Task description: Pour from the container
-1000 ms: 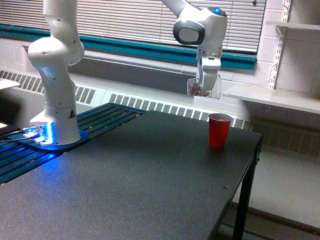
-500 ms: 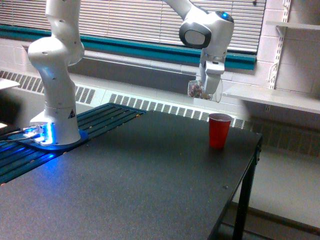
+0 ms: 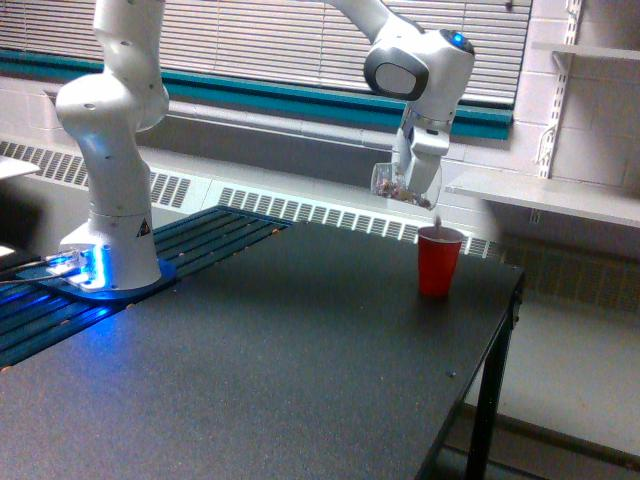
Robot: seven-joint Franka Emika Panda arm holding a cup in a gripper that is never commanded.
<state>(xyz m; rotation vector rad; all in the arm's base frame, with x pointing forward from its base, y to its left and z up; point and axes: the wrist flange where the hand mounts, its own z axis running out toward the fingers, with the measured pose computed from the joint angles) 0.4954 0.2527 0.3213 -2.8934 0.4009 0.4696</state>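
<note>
Gripper [image 3: 410, 183] hangs above the black table [image 3: 260, 370], jaws pinching the clear cup [image 3: 392, 181], which is tilted in the air with brownish bits inside. Clear cup sits just above and to the exterior view's left of the upright red cup [image 3: 439, 260] near the table's far edge; a small bit shows just over the red cup's rim.

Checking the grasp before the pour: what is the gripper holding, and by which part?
The gripper holds a small see-through plastic cup with brownish bits inside, jaws closed on its side wall, tilted above the red plastic cup.
</note>
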